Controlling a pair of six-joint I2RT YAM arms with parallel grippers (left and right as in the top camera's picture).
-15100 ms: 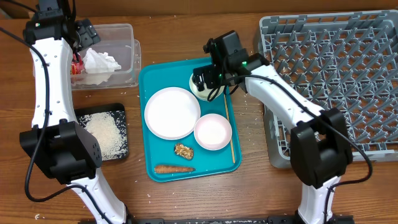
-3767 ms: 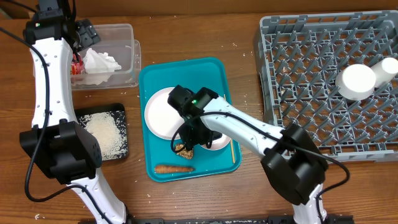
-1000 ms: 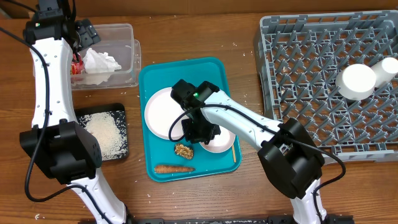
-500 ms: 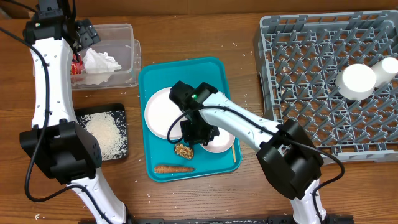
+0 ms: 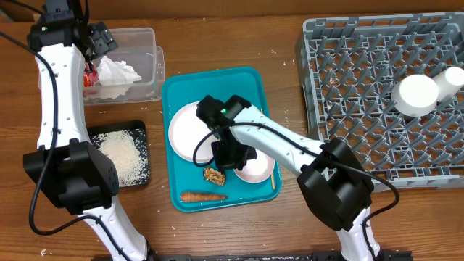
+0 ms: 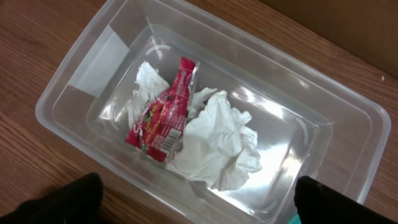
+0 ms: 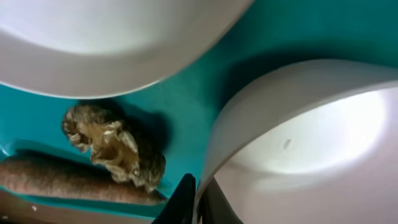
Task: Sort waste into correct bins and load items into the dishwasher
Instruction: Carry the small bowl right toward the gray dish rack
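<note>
My right gripper (image 5: 232, 156) (image 7: 198, 202) is shut on the left rim of the small white bowl (image 5: 257, 166) (image 7: 298, 143), one finger outside and one inside. The bowl rests on the teal tray (image 5: 174, 90) beside the flat white plate (image 5: 190, 130) (image 7: 112, 37). A brown food lump (image 5: 214, 175) (image 7: 115, 146) and an orange carrot (image 5: 203, 196) (image 7: 62, 180) lie just left of the grip. My left gripper (image 5: 98, 40) (image 6: 202, 208) hangs open over the clear tub (image 5: 145, 43) (image 6: 81, 62), which holds the napkin (image 6: 217, 143) and red wrapper (image 6: 165, 112).
A black tray (image 5: 141, 130) of white rice sits left of the teal tray. The grey dish rack (image 5: 362, 94) fills the right side, with a white cup (image 5: 415, 94) in it. A thin stick (image 5: 272, 177) lies along the teal tray's right edge.
My right gripper has closed onto the bowl's rim, having shifted slightly over the last second. The left arm has stayed still.
</note>
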